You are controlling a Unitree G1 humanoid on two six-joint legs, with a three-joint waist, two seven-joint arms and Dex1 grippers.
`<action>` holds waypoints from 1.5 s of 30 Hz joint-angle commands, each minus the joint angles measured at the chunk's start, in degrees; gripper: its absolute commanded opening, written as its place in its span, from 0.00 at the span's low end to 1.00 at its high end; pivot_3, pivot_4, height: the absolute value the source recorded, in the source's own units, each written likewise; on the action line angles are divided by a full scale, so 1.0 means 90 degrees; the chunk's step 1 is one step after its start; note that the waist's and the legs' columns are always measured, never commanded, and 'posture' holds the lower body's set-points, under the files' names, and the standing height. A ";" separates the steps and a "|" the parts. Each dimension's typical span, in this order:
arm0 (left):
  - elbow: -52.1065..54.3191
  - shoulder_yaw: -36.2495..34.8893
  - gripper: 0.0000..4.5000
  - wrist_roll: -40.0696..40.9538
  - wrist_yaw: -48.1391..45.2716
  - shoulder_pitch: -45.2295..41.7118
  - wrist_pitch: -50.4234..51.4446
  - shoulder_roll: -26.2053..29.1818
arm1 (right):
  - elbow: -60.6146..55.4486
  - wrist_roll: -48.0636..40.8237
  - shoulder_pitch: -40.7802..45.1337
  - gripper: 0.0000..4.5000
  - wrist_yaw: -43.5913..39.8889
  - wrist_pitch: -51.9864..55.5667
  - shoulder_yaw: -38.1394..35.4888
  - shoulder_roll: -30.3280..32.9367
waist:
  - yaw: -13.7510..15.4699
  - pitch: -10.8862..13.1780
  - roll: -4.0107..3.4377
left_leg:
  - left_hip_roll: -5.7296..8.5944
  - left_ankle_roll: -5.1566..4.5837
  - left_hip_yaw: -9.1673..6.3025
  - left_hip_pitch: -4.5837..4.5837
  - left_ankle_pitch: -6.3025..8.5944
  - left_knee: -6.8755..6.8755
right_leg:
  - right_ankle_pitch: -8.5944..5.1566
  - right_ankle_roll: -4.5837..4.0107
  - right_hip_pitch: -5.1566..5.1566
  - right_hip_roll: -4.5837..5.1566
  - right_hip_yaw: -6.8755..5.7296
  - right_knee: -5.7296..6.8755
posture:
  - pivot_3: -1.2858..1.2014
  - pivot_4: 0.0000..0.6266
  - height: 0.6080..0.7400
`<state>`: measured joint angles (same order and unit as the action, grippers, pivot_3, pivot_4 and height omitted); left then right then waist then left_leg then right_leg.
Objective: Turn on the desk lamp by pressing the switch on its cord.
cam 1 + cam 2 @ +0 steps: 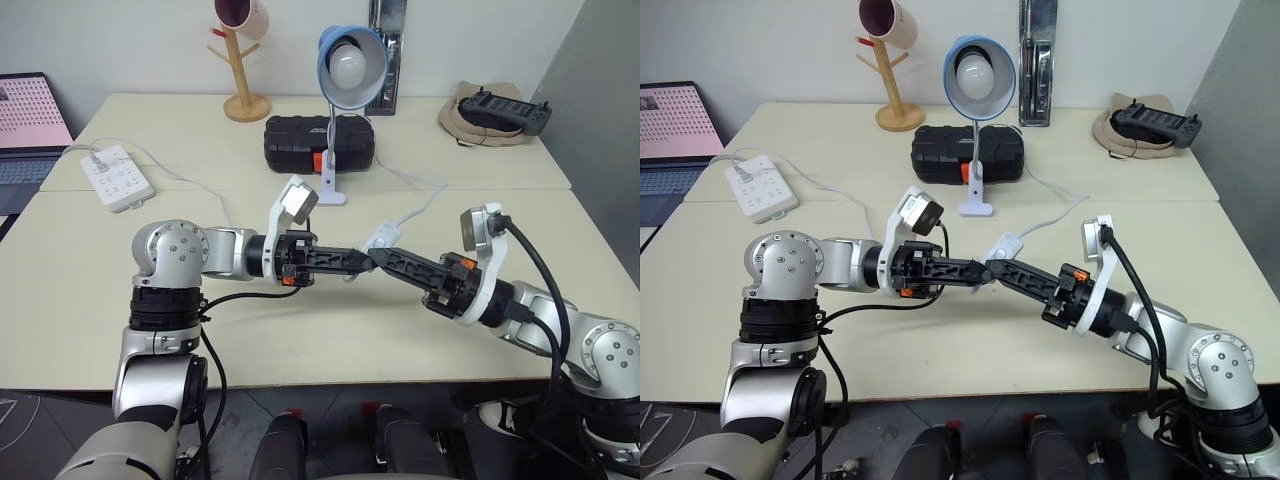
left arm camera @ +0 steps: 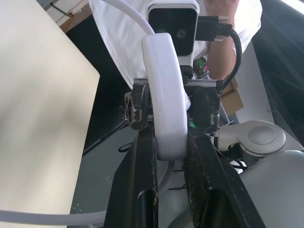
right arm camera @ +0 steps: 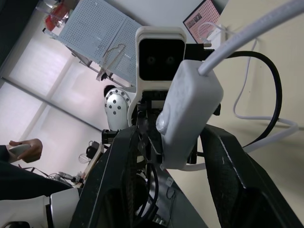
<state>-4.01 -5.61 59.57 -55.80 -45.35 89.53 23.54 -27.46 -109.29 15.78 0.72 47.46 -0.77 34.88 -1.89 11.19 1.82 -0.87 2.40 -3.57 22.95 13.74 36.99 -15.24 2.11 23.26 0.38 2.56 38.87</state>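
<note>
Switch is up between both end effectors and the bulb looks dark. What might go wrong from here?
The right end effector stands open around the switch, so only the shut left end effector holds it; it may slip. The cord runs short to the desk lamp; pulling might tip it.

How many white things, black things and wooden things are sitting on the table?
White: 2: white multi-socket power strip, thin white cord
Black: 2: black rectangular hard case, black handheld controller
Wooden: 1: wooden mug tree
Total: 5
</note>
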 commanded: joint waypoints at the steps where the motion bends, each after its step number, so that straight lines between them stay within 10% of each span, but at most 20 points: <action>1: 0.0109 -0.0076 0.09 0.0175 -0.0033 -0.0104 -0.0045 0.0059 | -0.0083 -0.0389 0.0073 0.46 0.0042 -0.0161 -0.0123 -0.0052 | 0.0001 0.0000 0.0000 | 0.0000 0.0000 0.0000 0.0000 0.0000 0.0000 | 0.0000 0.0000 0.0000 0.0000 0.0000 0.0000 | 0.52 0.24 1.00; 12: 0.0115 -0.0074 0.09 0.0233 0.0043 -0.0121 -0.0042 0.0024 | -0.0143 -0.0412 0.0009 0.46 0.0047 -0.0167 -0.0096 -0.0108 | 0.0001 0.0000 0.0000 | 0.0000 0.0000 0.0000 0.0001 0.0000 -0.0002 | 0.0000 0.0000 0.0000 0.0000 -0.0001 -0.0002 | 0.52 0.24 1.00; 21: 0.0132 -0.0080 0.09 0.0311 0.0103 -0.0097 -0.0025 0.0025 | -0.0144 -0.0412 -0.0042 0.12 0.0011 -0.0157 -0.0108 -0.0098 | 0.0001 0.0000 0.0000 | 0.0000 0.0000 -0.0001 0.0002 0.0000 -0.0003 | 0.0000 0.0000 0.0001 0.0000 -0.0001 -0.0004 | 0.52 0.24 1.00; 45: 0.0000 0.0084 0.09 0.0306 0.0012 -0.0237 -0.0179 0.0175 | -0.0065 0.0031 0.0009 0.11 -0.0118 -0.0192 -0.0110 -0.0069 | 0.0001 0.0001 0.0000 | 0.0000 0.0000 0.0000 0.0004 0.0000 -0.0005 | 0.0000 0.0000 0.0001 0.0000 -0.0001 -0.0013 | 0.52 0.24 1.00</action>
<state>-4.28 -4.80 62.56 -55.52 -46.12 88.91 24.22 -26.93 -110.09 15.05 -0.46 46.56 -0.82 34.23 -1.88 11.19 1.82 -0.87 2.40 -3.58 22.98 13.74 36.94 -15.25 2.11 23.27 0.38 2.55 38.75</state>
